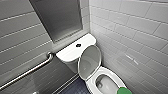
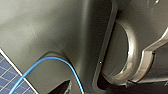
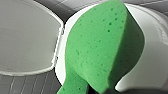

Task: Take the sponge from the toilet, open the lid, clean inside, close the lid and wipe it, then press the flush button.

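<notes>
The white toilet (image 1: 113,74) stands in the corner with its lid (image 1: 90,61) raised against the tank, greyish underside facing out, so the bowl is uncovered. The dark flush button (image 1: 78,45) sits at the centre of the tank top. The bright green sponge (image 1: 124,91) hovers over the bowl's near rim. In the right wrist view the sponge (image 3: 100,50) looms large, pinched at its narrow end in my shut right gripper, with the raised lid (image 3: 27,37) and the bowl rim (image 3: 155,50) behind it. My left gripper is open and holds nothing that I can see.
A metal grab bar (image 1: 27,72) slants along the tiled wall to the left of the tank. A grey recessed panel (image 1: 58,17) is above the tank. A tiled wall (image 1: 140,37) stands close on the right. A blue cable (image 2: 50,60) runs along the robot's body.
</notes>
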Robot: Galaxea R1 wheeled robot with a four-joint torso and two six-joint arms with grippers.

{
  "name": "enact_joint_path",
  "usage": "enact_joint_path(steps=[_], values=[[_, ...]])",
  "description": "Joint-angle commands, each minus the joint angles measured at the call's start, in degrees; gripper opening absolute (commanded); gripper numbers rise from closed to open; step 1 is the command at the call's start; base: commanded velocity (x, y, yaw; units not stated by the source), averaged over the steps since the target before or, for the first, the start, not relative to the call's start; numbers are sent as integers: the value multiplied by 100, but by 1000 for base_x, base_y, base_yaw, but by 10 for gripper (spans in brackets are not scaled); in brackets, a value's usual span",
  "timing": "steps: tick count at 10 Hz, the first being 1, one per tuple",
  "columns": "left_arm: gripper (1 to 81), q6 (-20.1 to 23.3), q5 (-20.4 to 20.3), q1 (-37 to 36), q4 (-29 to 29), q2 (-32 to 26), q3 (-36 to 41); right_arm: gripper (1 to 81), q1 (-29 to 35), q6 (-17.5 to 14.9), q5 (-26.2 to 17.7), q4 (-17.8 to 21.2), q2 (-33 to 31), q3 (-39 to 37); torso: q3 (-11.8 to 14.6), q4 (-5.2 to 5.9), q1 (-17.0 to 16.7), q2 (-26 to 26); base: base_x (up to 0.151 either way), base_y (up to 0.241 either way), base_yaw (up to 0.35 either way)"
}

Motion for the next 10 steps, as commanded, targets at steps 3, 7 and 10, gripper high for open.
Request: enact_joint_path(steps=[3, 7, 10], values=[[811, 55, 503, 139, 8, -11, 6, 10, 1926, -41, -2058, 1113, 717, -1256, 0, 0, 0, 0, 0, 0, 0], [811, 47, 503, 139, -1, -20, 6, 10, 2629, -7, -3070, 1351, 1622, -2479, 0, 0, 0, 0, 0, 0, 0], [811, 47, 503, 138, -18, -37, 6, 10, 2885, -15, -3247, 1413, 2035, -2840, 0, 352, 0, 0, 0, 0, 0]])
